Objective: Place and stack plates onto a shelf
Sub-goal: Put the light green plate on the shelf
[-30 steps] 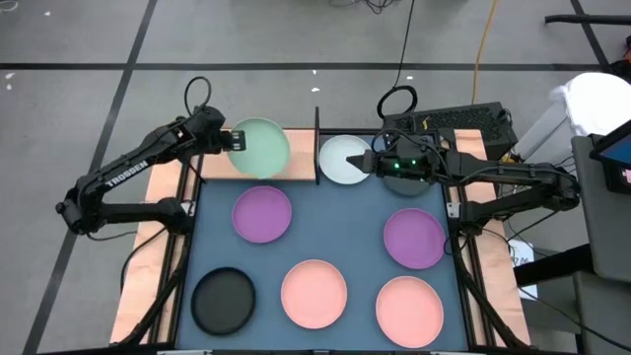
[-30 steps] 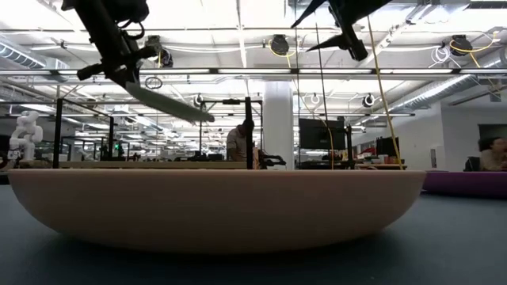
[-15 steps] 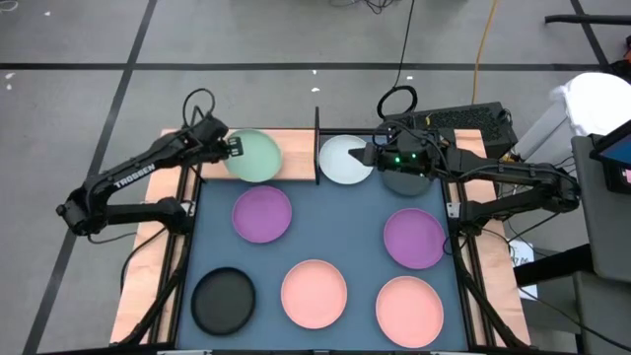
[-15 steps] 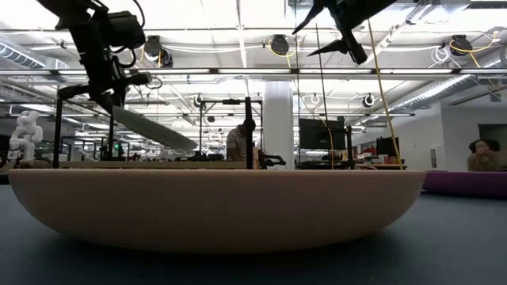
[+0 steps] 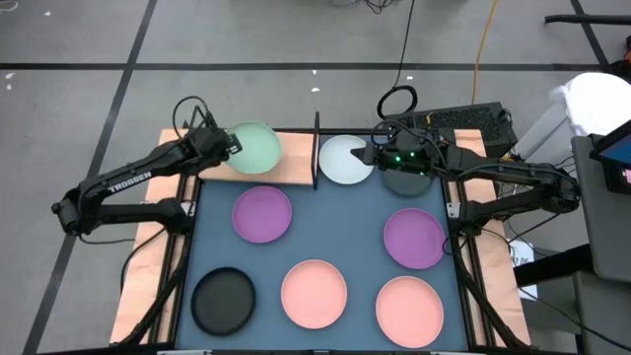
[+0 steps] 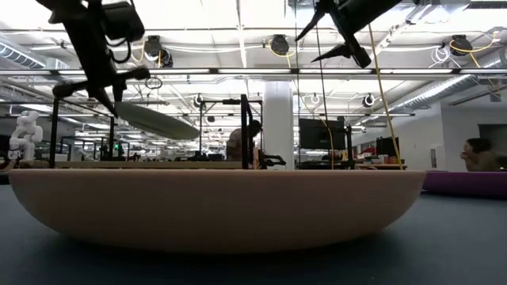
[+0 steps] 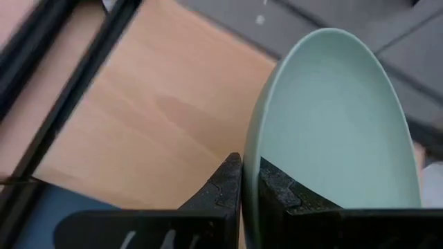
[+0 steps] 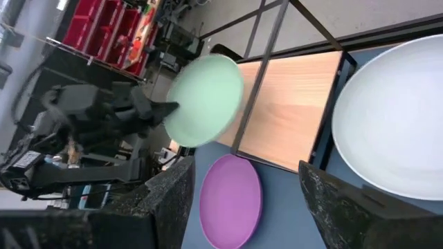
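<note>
From above, the left gripper (image 5: 225, 146) is clamped on the rim of the round matte pale green plate (image 5: 254, 147), held over the light-wood shelf board (image 5: 286, 170) in the upper middle of the frame. The right gripper (image 5: 372, 158) — jaws spread, nothing held — hangs beside the whitish plate (image 5: 342, 160). The blue-grey mat (image 5: 325, 232) fills the lower frame.

From table height, the green plate (image 6: 154, 120) hangs tilted at upper left; a salmon pink plate (image 6: 214, 207) fills the foreground, a bright ceiling-lit hall behind.

The left wrist view shows both fingers (image 7: 225, 190) pinching the plate's edge over bare wood.
</note>
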### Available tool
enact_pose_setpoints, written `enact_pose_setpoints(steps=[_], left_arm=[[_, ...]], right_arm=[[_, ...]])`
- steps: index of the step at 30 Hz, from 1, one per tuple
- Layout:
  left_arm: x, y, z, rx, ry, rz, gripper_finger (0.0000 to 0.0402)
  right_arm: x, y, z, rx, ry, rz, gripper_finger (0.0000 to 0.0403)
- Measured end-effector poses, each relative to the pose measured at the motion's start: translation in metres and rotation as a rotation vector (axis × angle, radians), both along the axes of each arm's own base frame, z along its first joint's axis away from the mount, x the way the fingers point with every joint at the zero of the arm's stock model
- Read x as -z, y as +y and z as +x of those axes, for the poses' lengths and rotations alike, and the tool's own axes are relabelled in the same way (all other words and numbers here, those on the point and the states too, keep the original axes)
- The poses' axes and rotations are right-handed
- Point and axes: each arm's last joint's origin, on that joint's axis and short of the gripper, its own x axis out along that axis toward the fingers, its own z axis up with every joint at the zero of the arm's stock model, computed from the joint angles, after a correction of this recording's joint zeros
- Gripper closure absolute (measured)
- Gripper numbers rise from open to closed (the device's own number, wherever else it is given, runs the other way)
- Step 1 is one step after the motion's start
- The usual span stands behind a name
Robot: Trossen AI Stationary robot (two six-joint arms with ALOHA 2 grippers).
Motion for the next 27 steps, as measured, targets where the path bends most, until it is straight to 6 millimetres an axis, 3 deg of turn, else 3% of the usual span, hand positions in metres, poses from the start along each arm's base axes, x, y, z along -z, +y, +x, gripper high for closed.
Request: enact_pose_setpoints(steps=[6,12,15,19,27], left_arm=[[-0.012,-0.016,-0.003,-0.003,-0.094,0.055,0.0378],[-0.018,-0.046,0.007,-0.059,-0.288,0.072,0.0378],[-0.013,-0.062,0.018,-0.13,-0.369,0.068,0.0378],[0.008,-0.081,0.029,-0.279,-0.427,0.063,0.0378],[0.025,-0.078,0.044,-0.31,-0.352,0.117,0.0378]], right_arm=[[0.0,0.0,0.0,0.003,0.001,-0.001,0.0165],[0.0,-0.007,-0.002,0.031,0.001,-0.001,0.0165],[0.0,-0.01,-0.003,0.043,0.001,-0.008,0.0165],[-0.001,-0.012,-0.004,0.049,-0.001,-0.015,0.0165],[-0.001,-0.011,-0.003,0.019,-0.005,-0.003,0.0165]])
